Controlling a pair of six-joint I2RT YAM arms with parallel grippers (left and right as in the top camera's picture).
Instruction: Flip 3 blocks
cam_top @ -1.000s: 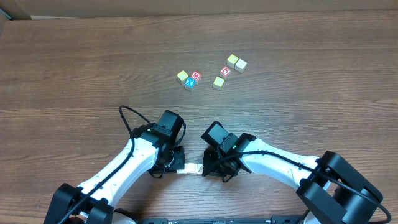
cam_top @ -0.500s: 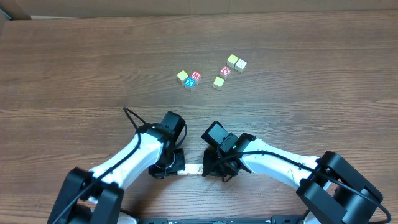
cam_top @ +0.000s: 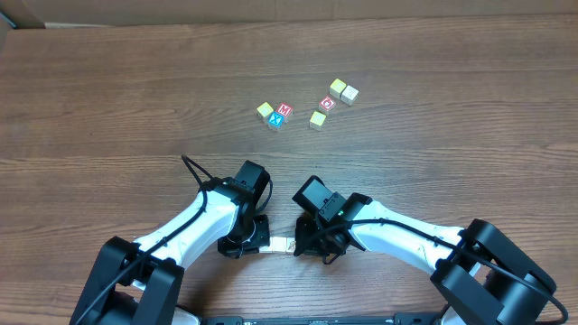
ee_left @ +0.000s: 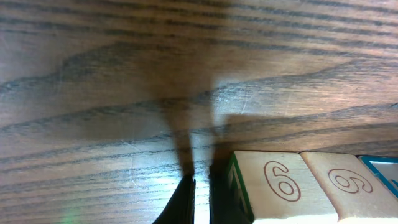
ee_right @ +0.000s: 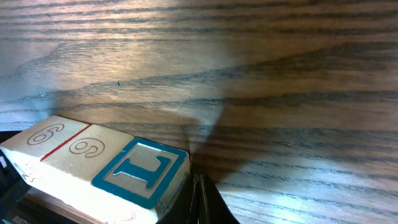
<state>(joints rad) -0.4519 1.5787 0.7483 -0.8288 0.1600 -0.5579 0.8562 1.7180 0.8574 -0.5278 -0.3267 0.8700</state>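
Observation:
Three pale wooden blocks (cam_top: 281, 244) lie in a tight row near the table's front edge, between my two grippers. In the left wrist view the nearest block (ee_left: 277, 186) shows a brown "6" on top and a green side. Beside it sits a second numbered block (ee_left: 342, 183), then a blue-edged one (ee_left: 382, 171). In the right wrist view the closest block is the blue "I" one (ee_right: 142, 171), with the two numbered blocks (ee_right: 62, 143) beyond. My left gripper (ee_left: 201, 190) is shut, its tip against the row's left end. At the row's right end my right gripper (ee_right: 199, 190) is shut too, beside the "I" block.
Several more cubes stand farther back on the wooden table (cam_top: 108, 99): a yellowish cube (cam_top: 265, 109), a red "M" cube (cam_top: 284, 110) over a blue "X" cube (cam_top: 275, 121), a red "O" cube (cam_top: 328, 103), another pale cube (cam_top: 317, 119) and a pale pair (cam_top: 343, 90).
The left arm's rear links have swung a little to the right. Both gripper tips and the row of blocks stay where they were.

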